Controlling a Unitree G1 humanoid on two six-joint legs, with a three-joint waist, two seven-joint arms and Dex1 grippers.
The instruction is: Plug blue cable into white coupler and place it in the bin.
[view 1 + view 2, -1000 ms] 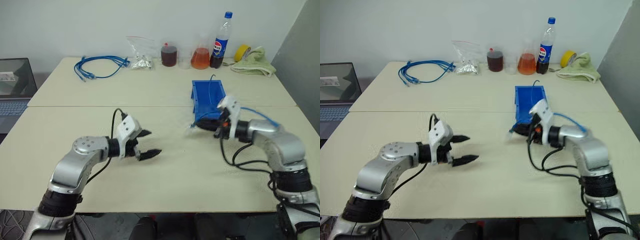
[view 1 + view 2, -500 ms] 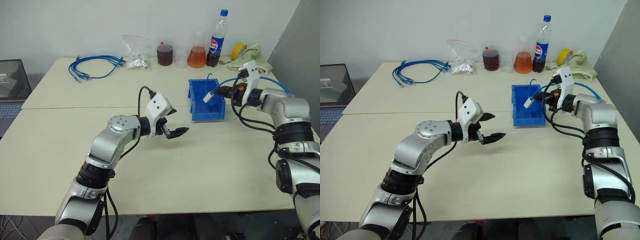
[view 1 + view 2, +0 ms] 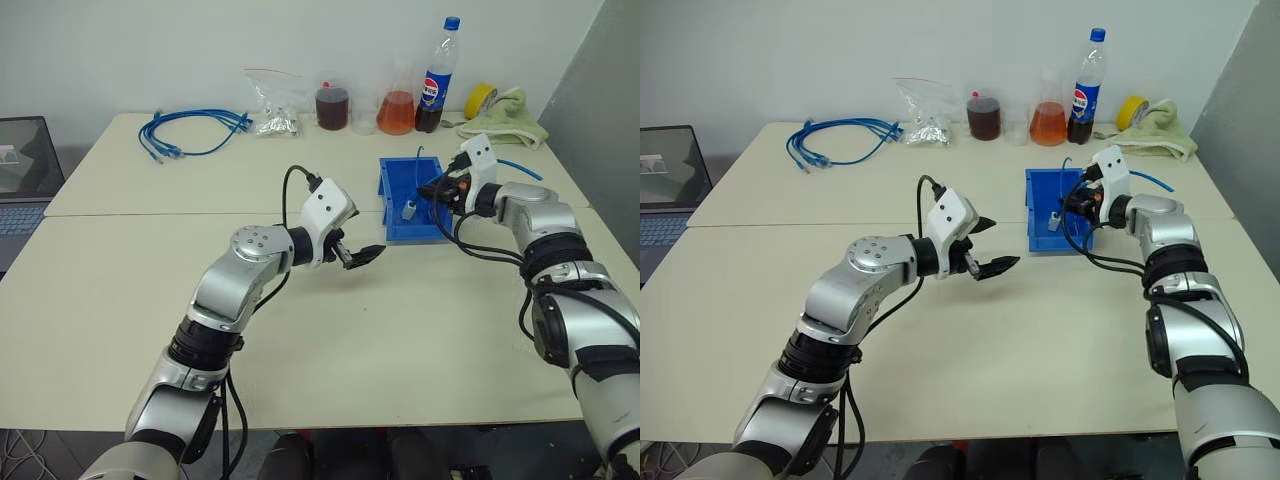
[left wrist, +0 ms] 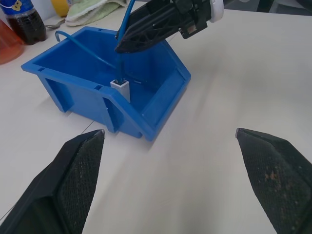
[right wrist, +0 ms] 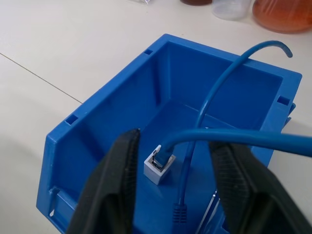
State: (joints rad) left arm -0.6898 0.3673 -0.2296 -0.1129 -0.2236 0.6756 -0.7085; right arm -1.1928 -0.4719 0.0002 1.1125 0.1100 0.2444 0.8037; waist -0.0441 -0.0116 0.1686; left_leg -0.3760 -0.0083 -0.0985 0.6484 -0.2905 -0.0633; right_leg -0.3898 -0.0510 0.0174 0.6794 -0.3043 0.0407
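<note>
Pale beige matte bench [image 3: 330,330], two slabs butted along a thin seam. Across that seam, right of centre, the bin [image 3: 392,178]: rigid glossy blue plastic, rectangular, open-topped, thin-walled with small slots near the rim and a lowered lip. Inside on its floor, the white coupler [image 5: 158,169], a tiny squared block of smooth plastic, with one end of the blue cable [image 5: 214,105] plugged into its socket; thin, round, rubbery cable arcing up out of the bin in loose curves, a ribbed blue boot of another stretch lying beside the coupler. Over the bin's right wall, right end effector [image 5: 175,180], tapered black fingers parted with a clear gap, the cable passing between them without either finger pressing on it. Left end effector [image 3: 362,256] hovering above the bench just left of the bin's lip, its textured black fingers [image 4: 80,180] spread wide and holding nothing. Along the far edge: at 10 o'clock from the bin a coiled bundle of blue cables [image 3: 190,135]; toward 12 o'clock a crinkled clear bag of small parts [image 3: 274,105], a jar of dark liquid [image 3: 331,106], a flask of orange liquid [image 3: 396,110], a cola bottle [image 3: 436,78]; at 1 o'clock a yellow tape roll [image 3: 483,100] and a rumpled green cloth [image 3: 510,112]. Laptop [image 3: 25,180] at the far left.
</note>
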